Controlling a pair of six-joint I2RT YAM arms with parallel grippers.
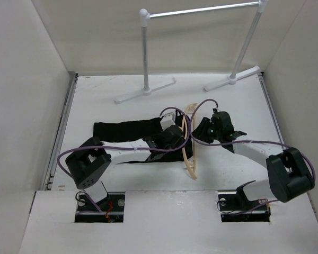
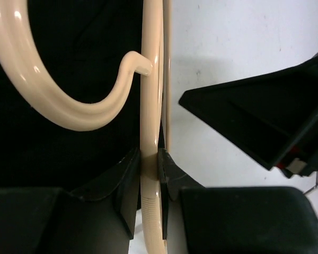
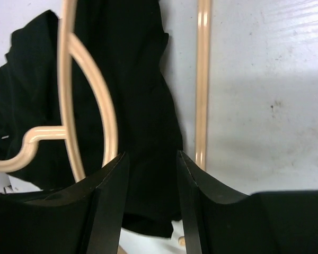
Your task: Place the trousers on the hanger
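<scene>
The black trousers [image 1: 122, 130] lie flat across the middle of the table. The tan hanger [image 1: 189, 151] lies at their right end, running near to far. My left gripper [image 1: 176, 136] is shut on one arm of the hanger [image 2: 151, 106]. The hanger's curved hook [image 2: 69, 111] shows over the black cloth [image 2: 42, 153]. My right gripper [image 1: 204, 130] sits just right of the hanger. In its wrist view the jaws [image 3: 151, 174] are open, hovering over the trousers' edge [image 3: 143, 95], between the hanger's curved arm [image 3: 93, 69] and its straight bar [image 3: 203, 79].
A white-and-grey rail stand [image 1: 201, 10] stands at the back, its feet [image 1: 146, 91] on the table. White walls [image 1: 26, 95] enclose the left and right sides. The right gripper's black body [image 2: 265, 121] shows close in the left wrist view.
</scene>
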